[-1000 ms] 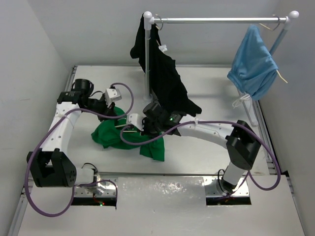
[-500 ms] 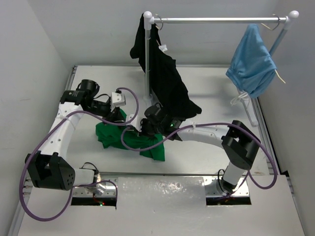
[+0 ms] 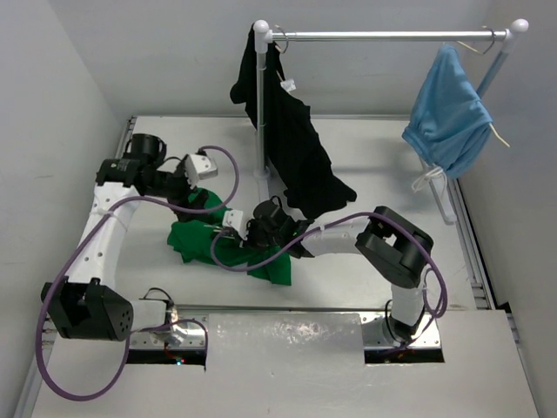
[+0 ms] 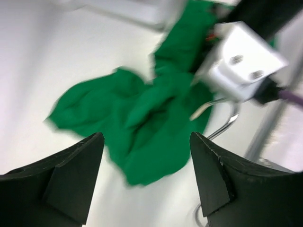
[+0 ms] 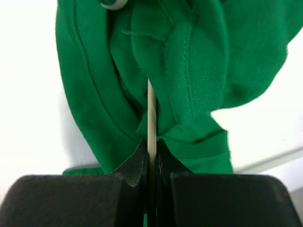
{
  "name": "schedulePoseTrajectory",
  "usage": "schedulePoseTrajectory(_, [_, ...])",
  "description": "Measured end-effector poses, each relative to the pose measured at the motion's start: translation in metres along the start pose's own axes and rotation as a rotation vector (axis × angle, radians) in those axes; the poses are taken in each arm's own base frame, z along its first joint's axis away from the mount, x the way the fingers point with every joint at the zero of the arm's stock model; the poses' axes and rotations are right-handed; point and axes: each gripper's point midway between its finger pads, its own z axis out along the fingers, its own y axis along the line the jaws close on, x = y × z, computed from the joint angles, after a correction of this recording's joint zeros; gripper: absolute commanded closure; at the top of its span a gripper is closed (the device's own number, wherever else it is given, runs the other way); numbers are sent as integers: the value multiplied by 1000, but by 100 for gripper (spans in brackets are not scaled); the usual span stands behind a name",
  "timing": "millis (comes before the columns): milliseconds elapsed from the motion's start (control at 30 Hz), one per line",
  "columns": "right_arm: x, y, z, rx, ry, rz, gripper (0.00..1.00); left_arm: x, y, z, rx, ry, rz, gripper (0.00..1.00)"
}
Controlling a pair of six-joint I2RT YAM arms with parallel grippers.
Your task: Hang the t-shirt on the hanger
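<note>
T-shirt (image 3: 274,268) crumpled on surface (image 3: 392,174), left of centre toward near edge. Right hand (image 5: 151,146) clenched on hanger (image 5: 151,111) rod amid cloth. Left hand (image 4: 146,142) released, above t-shirt.

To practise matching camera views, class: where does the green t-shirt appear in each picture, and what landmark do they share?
Top external: t-shirt crumpled, just lower left of centre.
Left wrist: t-shirt mid-frame.
Right wrist: t-shirt fills the upper frame.
Shared landmark: the white table beneath it.

The t-shirt (image 3: 196,237) lies on the table (image 3: 374,157), before the rack (image 3: 383,36).
</note>
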Motion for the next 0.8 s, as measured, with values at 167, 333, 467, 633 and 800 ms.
schedulePoseTrajectory(167, [7, -1, 4, -17, 1, 44, 100, 12, 42, -42, -203, 23, 11, 27])
schedulePoseTrajectory(333, [7, -4, 3, -18, -6, 60, 100, 38, 35, -33, -169, 34, 142, 22])
schedulePoseTrajectory(467, [-1, -8, 6, -19, -18, 60, 100, 70, 10, 12, -20, -10, 183, 16])
schedulePoseTrajectory(633, [-7, -10, 6, -19, -19, 56, 100, 71, 8, 36, 18, -79, 286, 16])
schedulePoseTrajectory(800, [-5, -9, 6, -26, -7, 48, 100, 64, 23, 52, -25, -115, 368, 22])
